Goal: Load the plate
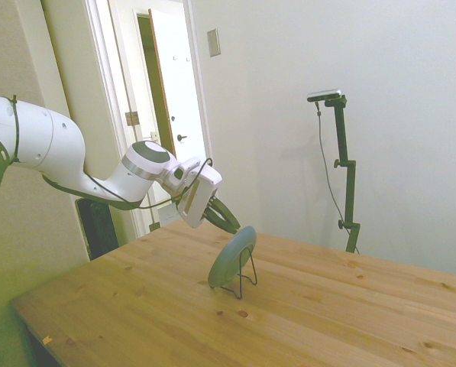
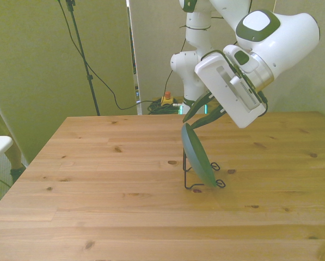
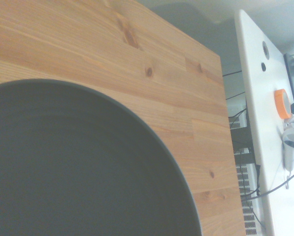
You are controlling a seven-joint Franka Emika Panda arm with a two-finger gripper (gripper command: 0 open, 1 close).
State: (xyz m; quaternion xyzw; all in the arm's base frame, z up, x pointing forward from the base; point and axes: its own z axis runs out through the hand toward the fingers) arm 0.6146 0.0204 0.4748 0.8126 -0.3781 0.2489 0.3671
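The round matte dark green plate is seen propped on edge in the thin black wire stand on the wooden table, just below the end effector. Its fingers are nearly closed at the plate's upper rim, though contact cannot be made out. A nudged rim could tip plate and stand over.

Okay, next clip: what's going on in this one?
The white arm's gripper is at the top edge of the dark green plate, which stands on edge, tilted, in a small black wire stand on the wooden table. The fingers straddle the rim, but whether they are clamped is unclear. The plate looks seated in the stand.
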